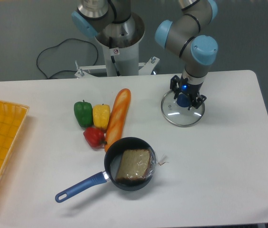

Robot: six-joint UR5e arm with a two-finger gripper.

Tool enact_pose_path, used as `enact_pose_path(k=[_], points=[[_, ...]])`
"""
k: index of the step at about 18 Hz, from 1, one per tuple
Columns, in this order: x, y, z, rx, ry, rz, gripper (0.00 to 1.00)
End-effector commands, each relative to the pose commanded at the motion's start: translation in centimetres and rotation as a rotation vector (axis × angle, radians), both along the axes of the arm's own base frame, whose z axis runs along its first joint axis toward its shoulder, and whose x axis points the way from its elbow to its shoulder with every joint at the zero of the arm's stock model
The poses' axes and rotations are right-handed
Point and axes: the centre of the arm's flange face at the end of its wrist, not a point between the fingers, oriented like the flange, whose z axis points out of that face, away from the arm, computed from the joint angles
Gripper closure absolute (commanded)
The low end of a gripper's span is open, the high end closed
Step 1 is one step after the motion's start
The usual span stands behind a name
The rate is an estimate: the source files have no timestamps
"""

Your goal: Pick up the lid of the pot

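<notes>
At the upper right, my gripper [187, 91] points down over the pot lid, its fingers drawn in on both sides of the dark blue knob [183, 100] and seemingly shut on it. The round, clear lid [181, 118] with a thin rim lies below and looks flat on the table. The fingers partly cover the knob and the lid's upper edge.
A black pan [109, 164] with a blue handle holds a brown item in clear wrap. Left of the lid are a baguette [118, 118], a yellow pepper [101, 116], a green pepper [83, 113] and a red one [94, 137]. An orange crate [1, 137] stands far left.
</notes>
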Motion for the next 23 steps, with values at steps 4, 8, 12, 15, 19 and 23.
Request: enact_pose_path(k=[4, 8, 12, 15, 19, 23], points=[[-0.1, 0.0, 0.1, -0.002, -0.001, 0.000, 0.36], [-0.4, 0.4, 0.8, -0.025, 0.020, -0.012, 0.39], [-0.9, 1.9, 2.4, -0.065, 0.025, -0.027, 0.39], [-1.4, 1.9, 3.2, -0.071, 0.006, -0.026, 0.40], [-1.9, 2.2, 4.4, -0.074, -0.006, -0.027, 0.40], [-2.5, 2.8, 6.0, -0.071, -0.018, -0.008, 0.40]])
